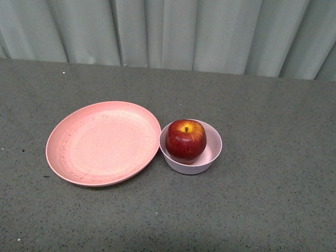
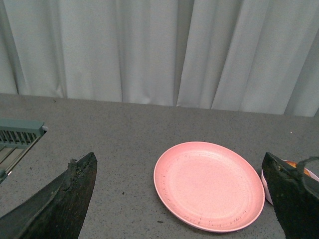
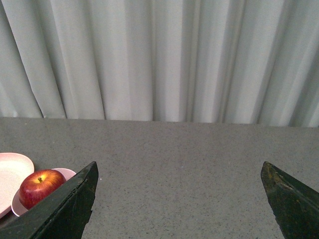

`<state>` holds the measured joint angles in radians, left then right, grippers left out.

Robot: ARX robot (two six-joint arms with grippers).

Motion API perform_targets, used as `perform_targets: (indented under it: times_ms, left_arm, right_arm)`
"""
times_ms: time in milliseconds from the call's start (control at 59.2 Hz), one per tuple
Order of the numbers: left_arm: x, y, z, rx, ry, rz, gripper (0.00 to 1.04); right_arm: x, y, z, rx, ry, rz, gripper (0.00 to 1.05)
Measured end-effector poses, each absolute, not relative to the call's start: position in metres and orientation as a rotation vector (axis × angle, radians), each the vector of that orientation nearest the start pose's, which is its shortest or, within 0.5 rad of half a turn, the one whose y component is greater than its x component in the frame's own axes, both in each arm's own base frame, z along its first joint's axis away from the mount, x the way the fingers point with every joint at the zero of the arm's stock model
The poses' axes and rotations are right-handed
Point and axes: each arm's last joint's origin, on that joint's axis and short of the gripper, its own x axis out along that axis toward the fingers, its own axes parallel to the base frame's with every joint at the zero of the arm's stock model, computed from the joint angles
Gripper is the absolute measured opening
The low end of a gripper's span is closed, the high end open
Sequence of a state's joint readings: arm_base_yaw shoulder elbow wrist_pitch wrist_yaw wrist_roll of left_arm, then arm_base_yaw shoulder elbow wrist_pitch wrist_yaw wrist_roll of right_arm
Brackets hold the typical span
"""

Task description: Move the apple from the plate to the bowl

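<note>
One apple [image 1: 186, 139], one plate [image 1: 103, 143] (one bowl [image 1: 192, 164])

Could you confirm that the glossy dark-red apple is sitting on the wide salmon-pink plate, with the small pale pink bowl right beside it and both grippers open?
Not quite: the glossy dark-red apple sits in the small pale pink bowl, not on the wide salmon-pink plate, which is bare, as the front view shows. The bowl is indeed right beside the plate, and the left gripper and right gripper are both open.

Grey speckled table [image 1: 273, 199] was noted, plate [image 1: 103, 143] and bowl [image 1: 191, 147] set directly on it, rims touching.
</note>
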<state>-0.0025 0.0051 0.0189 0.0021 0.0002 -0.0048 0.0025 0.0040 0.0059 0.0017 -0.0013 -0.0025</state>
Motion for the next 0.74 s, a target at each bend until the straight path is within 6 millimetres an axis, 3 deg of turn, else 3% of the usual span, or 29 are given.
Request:
perform_targets:
  times_ms: [744]
  left_arm:
    - [0.0968,-0.0002,0.1697,-0.005,-0.016,-0.002,0.98]
  right_arm:
    - [0.0976,0.0003,0.1654,-0.002,-0.004,0.004,0.95]
